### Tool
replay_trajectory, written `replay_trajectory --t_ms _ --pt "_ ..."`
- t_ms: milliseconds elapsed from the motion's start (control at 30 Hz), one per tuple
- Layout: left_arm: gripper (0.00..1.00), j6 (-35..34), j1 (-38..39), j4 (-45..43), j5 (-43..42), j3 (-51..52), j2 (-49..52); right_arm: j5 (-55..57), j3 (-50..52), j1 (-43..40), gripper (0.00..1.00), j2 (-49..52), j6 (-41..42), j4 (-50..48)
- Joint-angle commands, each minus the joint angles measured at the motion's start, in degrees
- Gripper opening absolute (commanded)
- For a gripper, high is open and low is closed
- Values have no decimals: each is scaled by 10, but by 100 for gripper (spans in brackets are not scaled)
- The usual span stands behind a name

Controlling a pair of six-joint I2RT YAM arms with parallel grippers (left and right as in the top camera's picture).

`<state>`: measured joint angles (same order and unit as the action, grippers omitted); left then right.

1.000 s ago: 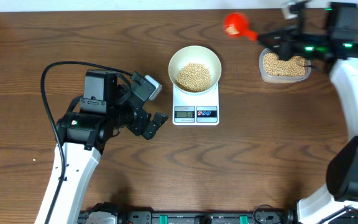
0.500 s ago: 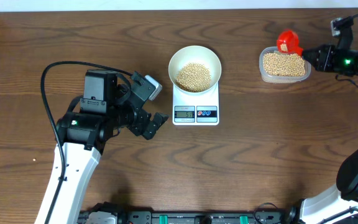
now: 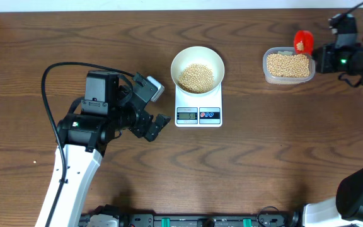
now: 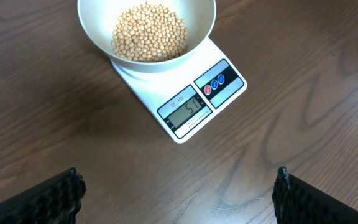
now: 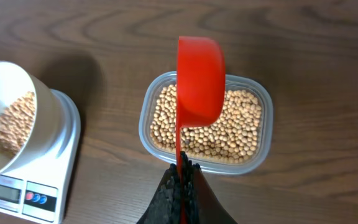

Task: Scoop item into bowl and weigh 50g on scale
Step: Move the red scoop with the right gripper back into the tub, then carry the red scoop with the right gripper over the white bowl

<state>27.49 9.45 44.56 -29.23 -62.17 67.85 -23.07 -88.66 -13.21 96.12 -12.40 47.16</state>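
Step in hand, as judged: trim/finish of the weigh. The bowl (image 4: 95, 31) sat on the scale (image 4: 145, 87), holding a mound of beans (image 4: 149, 32). The display (image 4: 187, 111) appeared to read 51, i.e. a shade over target.

R arm: right gripper (image 5: 180, 186) was clamped shut on the thin handle of the red scoop (image 5: 199, 81), which was held tipped on its side above the stock container (image 5: 257, 146), well apart from the bowl. Overhead view suggested a few beans in the cup; not certain.

L arm: left gripper (image 3: 155, 106) had jaws fully apart, holding nothing, just to the side of the scale, well above the table (image 3: 263, 151).

Next move, in my opinion: a v. small correction, lifting out only a bean or so, w/o nudging bowl or scale.

Materials:
- Beans: matte, tan, round, free-rolling.
- Bowl: smooth white, round.
- Scale: white plastic, rectangular, rounded corners, grey LCD, coloured buttons (image 4: 215, 84).
- Container: clear plastic, rounded-rect.
- Scoop: glossy red plastic, deep cup.
- Table: dark wood grain.
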Motion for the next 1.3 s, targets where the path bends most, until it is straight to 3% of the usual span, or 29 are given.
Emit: replay_trajectory --t_ms 0,433,833,933,1133,1267 --pt "99 10 1 0 3 -14 3 96 -2 45 1 -5 -16 8" --pt "99 10 1 0 3 -14 3 311 -2 147 1 -5 -16 28" --pt "99 10 1 0 3 -14 3 376 -2 179 1 -5 -16 23" --pt "99 10 1 0 3 -14 3 318 -2 183 1 -9 -16 3" --pt "99 10 1 0 3 -14 3 32 -2 183 1 -14 -4 -92" --pt "99 10 1 0 3 -14 3 -70 -2 188 1 -13 26 -155"
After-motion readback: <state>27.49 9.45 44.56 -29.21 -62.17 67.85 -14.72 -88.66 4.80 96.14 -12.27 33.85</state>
